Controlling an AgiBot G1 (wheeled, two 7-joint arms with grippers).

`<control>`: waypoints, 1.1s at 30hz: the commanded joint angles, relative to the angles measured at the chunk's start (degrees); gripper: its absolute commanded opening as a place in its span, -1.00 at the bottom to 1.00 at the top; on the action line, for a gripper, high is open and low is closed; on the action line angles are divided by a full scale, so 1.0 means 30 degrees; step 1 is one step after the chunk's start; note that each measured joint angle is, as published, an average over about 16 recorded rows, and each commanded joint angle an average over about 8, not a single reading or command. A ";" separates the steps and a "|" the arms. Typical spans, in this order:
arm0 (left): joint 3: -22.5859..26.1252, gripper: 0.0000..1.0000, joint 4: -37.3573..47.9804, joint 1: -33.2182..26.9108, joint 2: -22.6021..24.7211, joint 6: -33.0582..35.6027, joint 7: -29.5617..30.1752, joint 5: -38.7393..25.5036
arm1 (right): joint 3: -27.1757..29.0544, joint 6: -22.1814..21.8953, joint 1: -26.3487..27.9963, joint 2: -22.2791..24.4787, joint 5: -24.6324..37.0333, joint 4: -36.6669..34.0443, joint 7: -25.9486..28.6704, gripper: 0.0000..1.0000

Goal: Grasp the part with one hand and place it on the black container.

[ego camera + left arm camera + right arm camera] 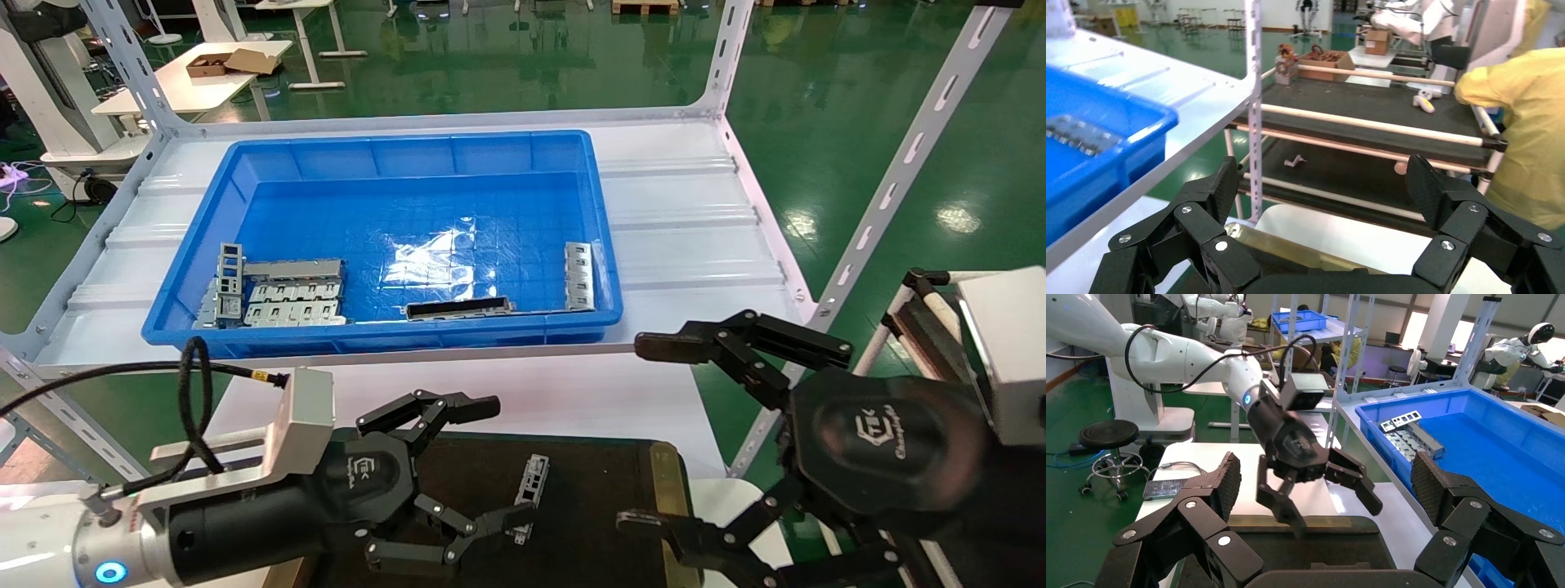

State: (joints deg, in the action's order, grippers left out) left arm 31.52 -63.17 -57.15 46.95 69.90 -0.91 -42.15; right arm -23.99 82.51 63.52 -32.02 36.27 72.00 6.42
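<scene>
One part (532,480), a thin strip of stamped metal, lies flat on the black container (605,523), well below the left gripper (490,457), whose fingers are spread wide and hold nothing. It looks light, stiff and slick, with sharp edges likely; pinching across its narrow width near the middle should hold best. Its long axis runs toward the blue bin (384,237), tilted slightly. Right of the container, the right gripper (654,433) also gapes, empty.
</scene>
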 commanded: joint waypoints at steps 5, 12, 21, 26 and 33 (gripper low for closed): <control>-0.0163 1.00 -0.0561 -0.0580 -0.0339 0.0799 0.0080 0.0236 | 0.0000 0.0000 0.0000 0.0000 0.0000 0.0000 0.0000 1.00; -0.0421 1.00 -0.1305 -0.1411 -0.0614 0.1255 0.0435 0.0554 | -0.0001 0.0000 0.0000 0.0000 0.0000 0.0000 0.0000 1.00; -0.0740 1.00 -0.2204 -0.2005 -0.0932 0.1184 0.0873 0.0869 | -0.0001 0.0000 0.0000 0.0000 -0.0001 0.0000 -0.0001 1.00; -0.0824 1.00 -0.2759 -0.2084 -0.1085 0.1042 0.1084 0.0949 | -0.0001 -0.0001 0.0000 0.0001 -0.0001 0.0000 -0.0001 1.00; -0.0897 1.00 -0.3497 -0.2099 -0.1275 0.0859 0.1363 0.1041 | -0.0002 -0.0001 0.0001 0.0001 -0.0001 0.0000 -0.0001 1.00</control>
State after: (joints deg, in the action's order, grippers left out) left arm 28.87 -73.18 -63.44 43.24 72.60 2.99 -39.08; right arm -24.00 82.51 63.53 -32.02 36.26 72.00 6.42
